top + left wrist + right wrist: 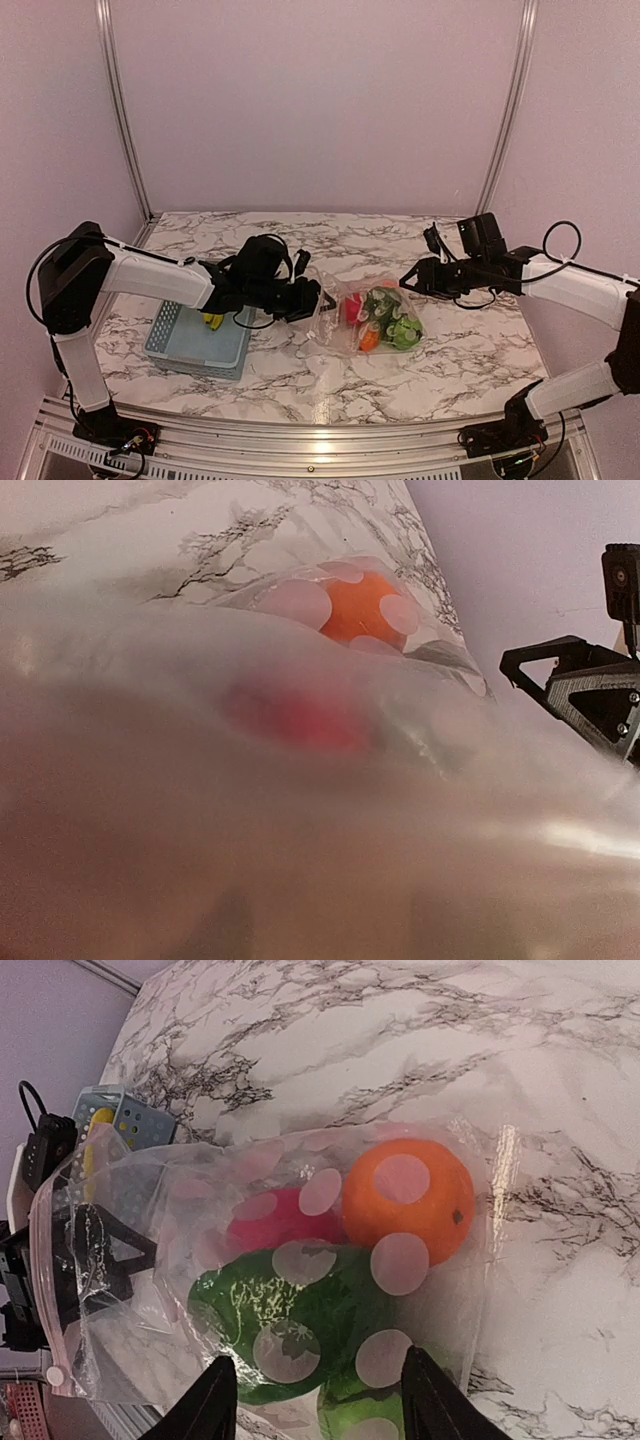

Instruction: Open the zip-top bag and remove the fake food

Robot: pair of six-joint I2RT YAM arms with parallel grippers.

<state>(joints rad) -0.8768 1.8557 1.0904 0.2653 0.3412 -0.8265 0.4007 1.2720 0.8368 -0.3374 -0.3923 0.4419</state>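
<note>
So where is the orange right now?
In the right wrist view, the orange sits inside the zip-top bag on the marble table, beside the red fruit and above the green pepper.

One bag [365, 318] lies on the surface [300, 380], with one basket [195, 345] at its 9 o'clock. Five toys show through the plastic: two orange [408, 1203] ones, one red fruit [280, 1222], one large green piece [290, 1320] and one smaller green piece [342, 1407]. One banana [213, 321] lies in the basket. There are two arms, the left arm [150, 275] and the right arm [570, 280].
</note>
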